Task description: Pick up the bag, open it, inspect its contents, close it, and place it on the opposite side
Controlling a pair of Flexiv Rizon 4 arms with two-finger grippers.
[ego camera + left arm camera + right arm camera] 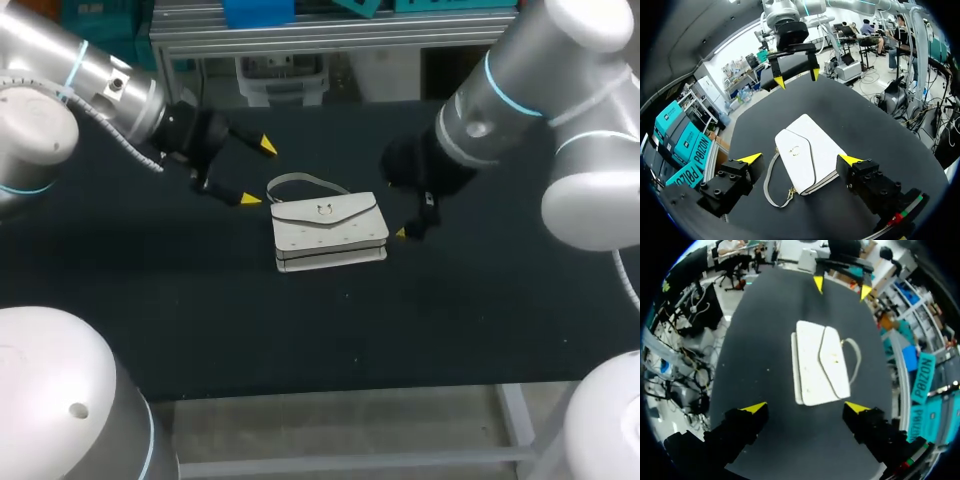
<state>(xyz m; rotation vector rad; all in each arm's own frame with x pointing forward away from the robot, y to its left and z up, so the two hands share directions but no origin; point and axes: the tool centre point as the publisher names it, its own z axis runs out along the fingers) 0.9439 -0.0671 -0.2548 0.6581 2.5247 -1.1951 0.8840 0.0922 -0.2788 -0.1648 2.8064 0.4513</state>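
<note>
Left pincer (259, 172), right pincer (805, 407): jaws apart.

No legible txt/labels on bag (330, 236) or table (180, 300).

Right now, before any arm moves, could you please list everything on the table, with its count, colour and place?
bag: one, white, lying flat near the middle of the table, flap closed, touched by neither gripper.
strap: one, pale grey, fixed to the bag, looped on the table at the bag's far edge, toward the left gripper.
clasp: one, metal ring, in the middle of the flap.
table: one, black top, under everything.
left gripper: one, black with yellow tips, open, beside the strap end of the bag.
right gripper: one, black with yellow tips, open, at the bag's opposite side.
</note>
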